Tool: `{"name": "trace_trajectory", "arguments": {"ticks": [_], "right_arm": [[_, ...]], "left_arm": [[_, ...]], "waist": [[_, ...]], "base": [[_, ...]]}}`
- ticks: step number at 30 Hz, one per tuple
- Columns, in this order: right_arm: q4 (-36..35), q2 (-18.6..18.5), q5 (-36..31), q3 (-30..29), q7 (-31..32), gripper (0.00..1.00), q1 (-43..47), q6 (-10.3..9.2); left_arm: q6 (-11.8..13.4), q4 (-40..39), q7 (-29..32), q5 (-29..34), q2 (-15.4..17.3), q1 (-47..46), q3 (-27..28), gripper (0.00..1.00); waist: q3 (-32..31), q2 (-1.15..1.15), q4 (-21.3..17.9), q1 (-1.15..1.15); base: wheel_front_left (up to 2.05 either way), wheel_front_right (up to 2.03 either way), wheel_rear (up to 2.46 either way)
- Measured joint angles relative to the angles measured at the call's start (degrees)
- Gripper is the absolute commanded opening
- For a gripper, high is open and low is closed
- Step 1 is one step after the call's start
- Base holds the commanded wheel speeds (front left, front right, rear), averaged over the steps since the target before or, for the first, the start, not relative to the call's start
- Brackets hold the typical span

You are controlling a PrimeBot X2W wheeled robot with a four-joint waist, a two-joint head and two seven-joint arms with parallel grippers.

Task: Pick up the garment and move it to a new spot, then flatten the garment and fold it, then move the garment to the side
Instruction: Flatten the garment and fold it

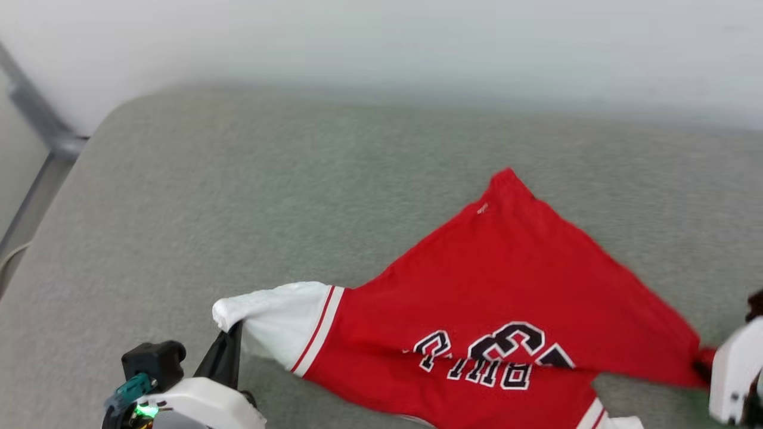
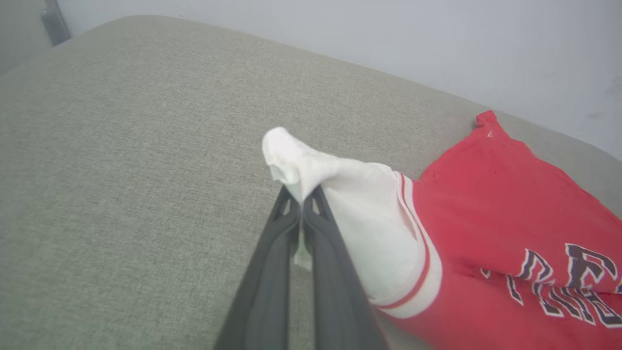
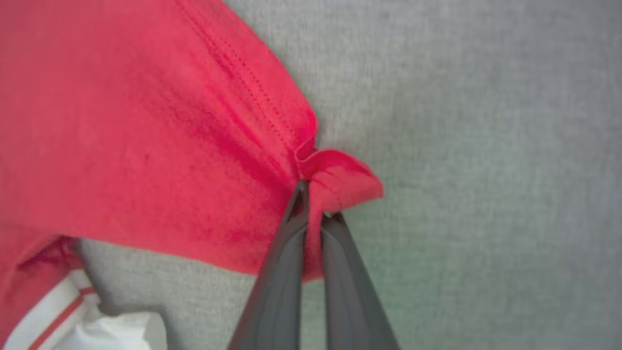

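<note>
Slippage risk if overstretched: left fingers (image 2: 290, 209) pinched shut on white sleeve tip (image 2: 291, 150), right fingers (image 3: 297, 214) clamped on hem corner (image 3: 345, 180) of red black-lettered cloth jersey (image 1: 506, 280).

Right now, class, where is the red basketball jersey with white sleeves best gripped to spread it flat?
At its two outer ends: the white sleeve tip from the robot's left, the stitched red hem corner from its right, where the left gripper and right gripper are shut on them. Both ends stick out, so pulling apart should tauten the jersey.
</note>
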Motion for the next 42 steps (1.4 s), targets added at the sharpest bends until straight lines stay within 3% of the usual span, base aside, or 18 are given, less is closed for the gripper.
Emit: {"name": "trace_trajectory", "arguments": {"ticks": [8, 14, 15, 16, 17, 18, 26, 32, 37, 42], "right_arm": [[-13.19, 10.62, -2.65, -8.88, 0.46, 0.00, 20.17, 0.01], [-18.00, 18.38, -3.90, -12.21, 2.40, 0.00, 28.24, 0.01], [-18.23, 19.02, -3.86, -12.48, 2.47, 0.13, 28.71, 0.01], [-18.56, 19.65, -3.47, -12.99, 2.41, 0.13, 29.02, 0.01], [-18.94, 20.22, -3.32, -13.36, 1.47, 0.43, 29.03, 0.00], [-19.36, 20.60, -3.74, -13.62, 0.09, 1.00, 29.09, -0.01], [-22.54, 20.72, -7.44, -15.26, -20.51, 1.00, 23.15, -0.02], [-17.62, 18.25, -8.40, -12.65, -32.55, 1.00, 15.78, -0.02], [-11.40, 14.33, -8.32, -7.95, -33.32, 1.00, 7.06, -0.02], [-7.28, 7.75, -5.32, -1.02, -23.13, 1.00, -2.07, -0.02]], "left_arm": [[0.16, 1.40, 0.37, -1.47, 0.76, 2.59, 0.73, 0.00], [0.08, 1.78, 0.32, -1.66, 1.21, 2.81, 0.85, 0.00], [0.09, 1.78, 0.38, -1.66, 1.21, 2.81, 0.74, 0.00], [0.18, 1.71, 0.41, -1.66, 1.20, 2.82, 0.65, 0.00], [0.20, 1.65, 0.45, -1.64, 1.20, 2.83, 0.59, 0.00], [0.25, 1.56, 0.48, -1.62, 1.22, 2.83, 0.52, 0.00], [0.49, 0.74, 0.78, -0.99, 1.37, 2.31, -0.03, 0.00], [0.53, -0.86, 0.59, -0.27, 0.99, 0.58, -0.66, 0.00], [0.43, -2.26, 0.37, 0.70, 0.26, -1.61, -1.44, 0.00], [-0.49, -2.56, 0.27, 1.72, -0.58, -4.91, -2.72, 0.00]], "waist": [[-2.63, 0.00, -5.71, 0.00], [-3.70, 0.00, -7.85, 0.00], [-3.87, 0.00, -8.01, 0.00], [-4.03, 0.00, -8.16, 0.00], [-4.16, 0.00, -8.30, 0.00], [-4.26, 0.00, -8.40, 0.00], [-3.96, 0.00, -7.89, 0.00], [-2.75, 0.00, -6.63, 0.01], [-0.62, 0.00, -5.58, 0.01], [2.26, 0.00, -4.10, 0.02]], "base": [[0.00, 0.00, 0.00], [0.00, 0.00, 0.00], [0.00, 0.00, 0.00], [0.00, 0.00, 0.00], [0.00, 0.00, 0.00], [0.00, 0.00, 0.00], [0.00, 0.00, 0.00], [0.00, 0.00, 0.00], [0.00, 0.00, 0.00], [0.00, 0.00, 0.00]]}}
